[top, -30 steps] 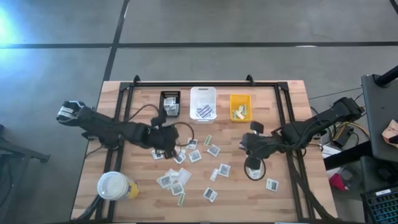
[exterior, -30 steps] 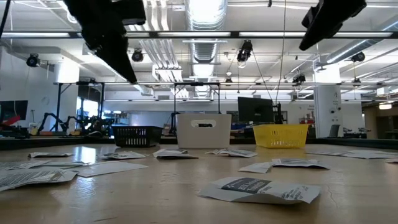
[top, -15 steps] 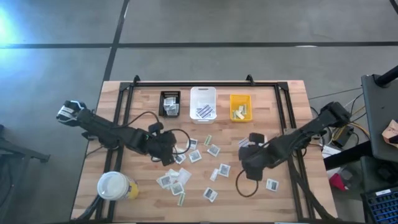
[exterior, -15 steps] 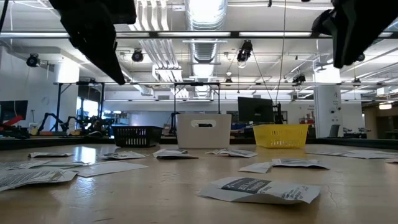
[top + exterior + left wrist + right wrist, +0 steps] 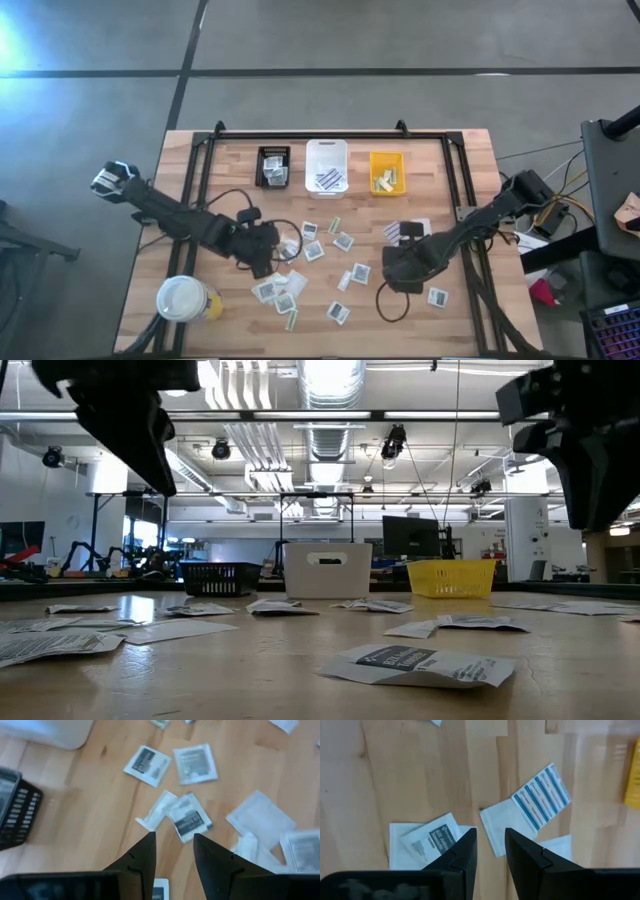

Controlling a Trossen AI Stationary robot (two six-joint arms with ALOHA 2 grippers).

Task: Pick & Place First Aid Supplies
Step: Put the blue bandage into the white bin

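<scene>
Packets scattered mid-table, bins in a row at 12 o'clock.

Left gripper [image 5: 172, 851] hangs over the left part of the scatter, fingers a narrow gap apart, empty. In the left wrist view a dark-printed packet [image 5: 189, 821] lies just past the fingertips, long axis skewed to the finger line; this arm is the nearer one to it.

Right gripper [image 5: 490, 847] hangs over the right part of the scatter, also narrowly parted, empty. Just ahead of it lies a blue-striped packet [image 5: 541, 796], long axis slanted. Judgement: each arm takes its own nearest packet; wrist rotation likely needed first.
</scene>
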